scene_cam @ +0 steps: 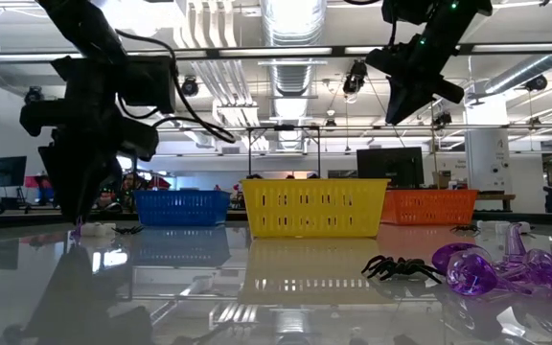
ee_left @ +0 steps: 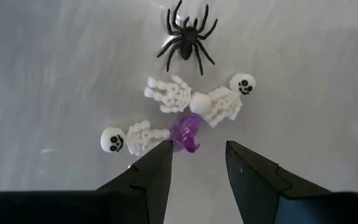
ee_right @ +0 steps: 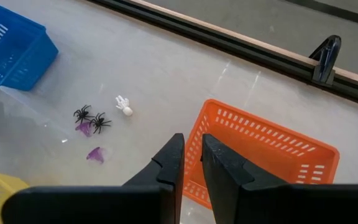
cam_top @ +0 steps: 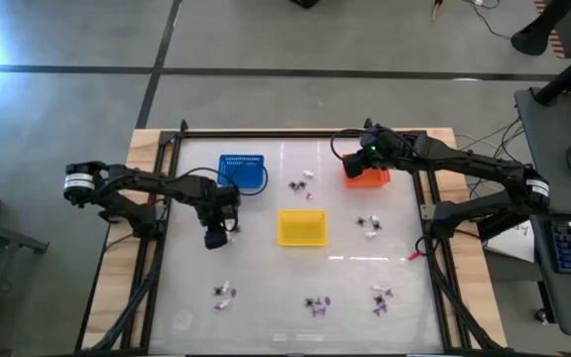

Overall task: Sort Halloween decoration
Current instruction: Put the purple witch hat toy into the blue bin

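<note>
Halloween decoration pieces lie scattered over the pale table (cam_top: pixel 266 307) in small clusters: nearest the front edge sit a purple trinket (scene_cam: pixel 487 271) and a black spider (scene_cam: pixel 402 267), seen large in the low view, with more little groups (cam_top: pixel 315 303) along that edge in the high view. Farther in, the left gripper (ee_left: pixel 197 158) hangs low over one cluster just beside the blue basket's near side, its fingers partly open with nothing between them; right under it lie a purple piece (ee_left: pixel 186 132), a white skeleton (ee_left: pixel 134 138) touching it, a second skeleton (ee_left: pixel 204 101) just beyond, and a black spider (ee_left: pixel 186 38) past that. The yellow basket (cam_top: pixel 302 227) stands at the table's middle, to the right of that gripper, with another small cluster (cam_top: pixel 369 226) on its right. Farther back, the blue basket (cam_top: pixel 242 172) and the orange basket (cam_top: pixel 367 176) stand near the rear rail, with a few spiders, purple bits and a white piece (ee_right: pixel 124 106) between them. The right gripper (ee_right: pixel 191 163) hovers above the orange basket's near rim, its fingers drawn narrow; nothing is pinched there.
</note>
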Robot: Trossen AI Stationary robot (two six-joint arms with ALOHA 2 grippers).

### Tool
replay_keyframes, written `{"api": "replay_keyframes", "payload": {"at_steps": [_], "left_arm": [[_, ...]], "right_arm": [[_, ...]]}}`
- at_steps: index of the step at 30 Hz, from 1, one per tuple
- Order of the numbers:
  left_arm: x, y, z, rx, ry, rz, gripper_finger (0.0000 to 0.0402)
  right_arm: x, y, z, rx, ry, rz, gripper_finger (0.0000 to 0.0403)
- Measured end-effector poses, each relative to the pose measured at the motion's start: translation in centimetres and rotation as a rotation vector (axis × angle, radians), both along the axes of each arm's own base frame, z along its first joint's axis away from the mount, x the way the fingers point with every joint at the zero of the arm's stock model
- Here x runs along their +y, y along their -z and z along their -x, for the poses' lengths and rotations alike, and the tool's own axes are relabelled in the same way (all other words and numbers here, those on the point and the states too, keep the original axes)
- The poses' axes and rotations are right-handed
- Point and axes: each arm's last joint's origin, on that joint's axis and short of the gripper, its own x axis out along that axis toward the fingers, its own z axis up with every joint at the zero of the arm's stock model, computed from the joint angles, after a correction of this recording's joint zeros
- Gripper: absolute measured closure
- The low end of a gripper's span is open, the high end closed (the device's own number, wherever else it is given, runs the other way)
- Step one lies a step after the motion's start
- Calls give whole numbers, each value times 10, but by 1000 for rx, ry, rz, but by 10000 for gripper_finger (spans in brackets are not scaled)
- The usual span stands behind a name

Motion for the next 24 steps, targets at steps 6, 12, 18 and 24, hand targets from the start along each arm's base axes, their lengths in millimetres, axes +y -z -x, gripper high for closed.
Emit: {"api": "replay_keyframes", "payload": {"at_steps": [6, 12, 18, 24], "left_arm": [[0, 0, -1, -5, -1, -7, 271], [1, 6, -3, 17, -1, -4, 304], [1, 13, -5, 48, -1, 4, 351], [1, 8, -3, 23, -1, -5, 395]], "right_arm": [[0, 0, 0, 1, -1, 0, 355], [0, 0, 0, 2, -2, 1, 355], [0, 0, 0, 2, -2, 1, 355], [0, 0, 0, 2, -2, 1, 355]]}}
